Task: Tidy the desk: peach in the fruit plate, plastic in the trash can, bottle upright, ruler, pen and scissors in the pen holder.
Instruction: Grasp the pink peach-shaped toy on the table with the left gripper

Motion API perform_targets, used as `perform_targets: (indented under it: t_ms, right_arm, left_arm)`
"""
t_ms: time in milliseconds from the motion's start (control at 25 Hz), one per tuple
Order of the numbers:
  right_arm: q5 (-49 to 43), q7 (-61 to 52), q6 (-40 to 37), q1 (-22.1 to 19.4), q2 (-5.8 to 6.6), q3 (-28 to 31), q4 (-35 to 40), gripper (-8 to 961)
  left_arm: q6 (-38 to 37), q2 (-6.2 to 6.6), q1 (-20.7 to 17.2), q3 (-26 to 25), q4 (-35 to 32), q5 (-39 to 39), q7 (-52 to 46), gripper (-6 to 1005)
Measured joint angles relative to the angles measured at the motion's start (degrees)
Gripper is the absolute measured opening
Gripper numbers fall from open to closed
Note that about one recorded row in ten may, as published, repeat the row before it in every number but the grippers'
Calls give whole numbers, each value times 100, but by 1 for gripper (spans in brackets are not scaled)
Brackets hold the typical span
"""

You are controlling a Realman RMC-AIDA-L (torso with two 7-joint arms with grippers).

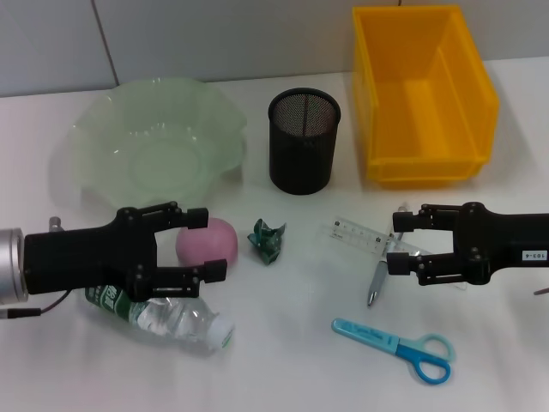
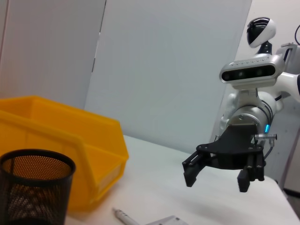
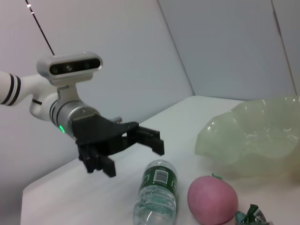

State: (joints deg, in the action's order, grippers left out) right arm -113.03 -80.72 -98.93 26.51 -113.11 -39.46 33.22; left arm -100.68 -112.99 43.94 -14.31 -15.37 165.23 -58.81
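Observation:
A pink peach (image 1: 213,245) lies in front of the pale green fruit plate (image 1: 154,146). My left gripper (image 1: 206,244) hovers open beside it and over the fallen bottle (image 1: 176,319), holding nothing. The right wrist view shows that gripper (image 3: 137,159) raised above the bottle (image 3: 157,192), short of the peach (image 3: 211,197). A crumpled green plastic wrapper (image 1: 268,240) lies in the middle. My right gripper (image 1: 397,242) is open above the clear ruler (image 1: 369,234) and the pen (image 1: 377,281). Blue scissors (image 1: 399,348) lie nearer the front. The black mesh pen holder (image 1: 304,142) stands upright.
The yellow bin (image 1: 420,94) sits at the back right, beside the pen holder. In the left wrist view my right gripper (image 2: 216,183) hangs above the table, with the bin (image 2: 61,140) and pen holder (image 2: 35,187) off to one side.

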Motion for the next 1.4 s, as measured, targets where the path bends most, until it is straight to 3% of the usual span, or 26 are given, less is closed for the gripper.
perform_targets:
  t_ms: [240,360,400,440,480,520,560,600,880,920,960,1280,1320,1400]
  right_arm:
    - [0,-9,32,-42,0,20,0,810]
    - [0,-13,79,-68,0,41,0,810]
    - [0,-13,98,-72,0,46,0,809]
    - [0,-14,116,-75,0,49,0,809]
    - [2,-15,137,-78,0,53,0,809]
    - [3,-17,156,-79,1,56,0,809]
    - [8,-23,182,-79,6,58,0,809]
    - [12,-30,198,-77,8,60,0,809]
    - [36,-95,280,-50,30,62,0,809]
    - [41,-96,292,-52,33,62,0,809]
    - [44,-96,301,-54,36,62,0,809]
    - [45,-111,389,-46,44,70,-2,808]
    - [45,-123,397,-49,47,71,-4,808]
    - [45,-153,402,-56,51,71,-5,808]
  left_arm:
    - [-25,-104,492,208,-685,-2,-211,862]
    - [-41,-282,978,735,-1448,-26,-465,861]
    - [-51,-303,1017,806,-1540,-40,-498,861]
    - [-84,-403,1163,1108,-1874,-107,-627,861]
    - [-84,-403,1163,1108,-1874,-107,-627,861]
    - [-113,-487,1262,1505,-2198,-250,-785,861]
    - [-113,-487,1262,1505,-2198,-250,-785,861]
    - [-134,-547,1315,2738,-2605,-817,-1306,861]
    - [191,-560,1014,5835,-3706,-2202,-2609,860]
    - [191,-560,1014,5835,-3706,-2202,-2609,860]
    - [407,-562,952,6457,-3919,-2345,-2884,860]
    - [936,-593,877,7483,-4018,-2405,-3121,859]
    - [1156,-599,789,7862,-4030,-2428,-3227,859]
    - [1272,-601,743,8151,-4040,-2434,-3336,858]
